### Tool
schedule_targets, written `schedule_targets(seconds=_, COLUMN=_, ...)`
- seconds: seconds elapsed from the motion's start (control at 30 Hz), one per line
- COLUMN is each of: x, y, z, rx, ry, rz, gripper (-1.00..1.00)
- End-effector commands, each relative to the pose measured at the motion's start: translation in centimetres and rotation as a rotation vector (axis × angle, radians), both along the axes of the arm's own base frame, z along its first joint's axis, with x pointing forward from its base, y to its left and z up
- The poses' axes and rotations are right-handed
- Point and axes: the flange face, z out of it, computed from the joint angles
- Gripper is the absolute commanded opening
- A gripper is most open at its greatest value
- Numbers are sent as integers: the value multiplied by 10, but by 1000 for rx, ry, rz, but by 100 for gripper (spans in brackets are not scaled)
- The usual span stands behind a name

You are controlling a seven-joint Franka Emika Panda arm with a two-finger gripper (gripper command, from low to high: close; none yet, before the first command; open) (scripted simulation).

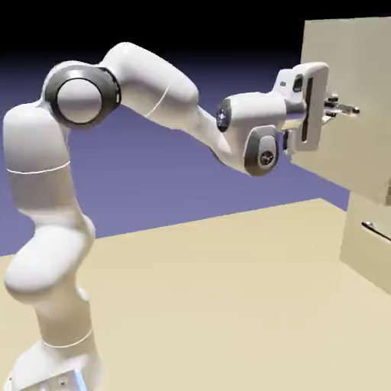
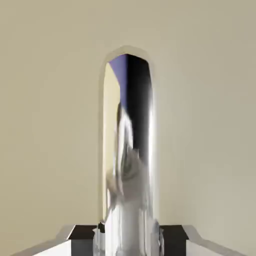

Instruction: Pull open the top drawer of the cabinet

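Note:
The cabinet [image 1: 368, 252] stands at the exterior view's right. Its top drawer [image 1: 355, 153] is a large beige panel that juts out toward the arm, ahead of the lower panel. My gripper [image 1: 341, 109] is at the drawer's thin metallic handle [image 1: 350, 110]. In the hand view the shiny handle [image 2: 131, 150] stands large between my fingertips [image 2: 101, 236], against the beige drawer front [image 2: 50, 125]. The gripper [image 2: 130, 237] straddles the bar with its jaws close on either side. Whether they still press on it does not show.
The lower beige panel with its dark bar handle [image 1: 376, 229] sits below and behind the top drawer's front. The white arm [image 1: 153, 84] arches from the lower left over the tan table [image 1: 229, 290].

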Motion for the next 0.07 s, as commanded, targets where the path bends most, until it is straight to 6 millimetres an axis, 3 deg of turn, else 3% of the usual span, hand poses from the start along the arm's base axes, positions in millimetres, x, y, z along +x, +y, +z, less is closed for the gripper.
schedule_targets(seconds=0.0, x=0, y=0, z=0, rx=0, ry=0, rz=0, gripper=100)
schedule_targets(seconds=0.03, x=0, y=-5, z=4, rx=-5, ry=4, rz=-27, gripper=100)
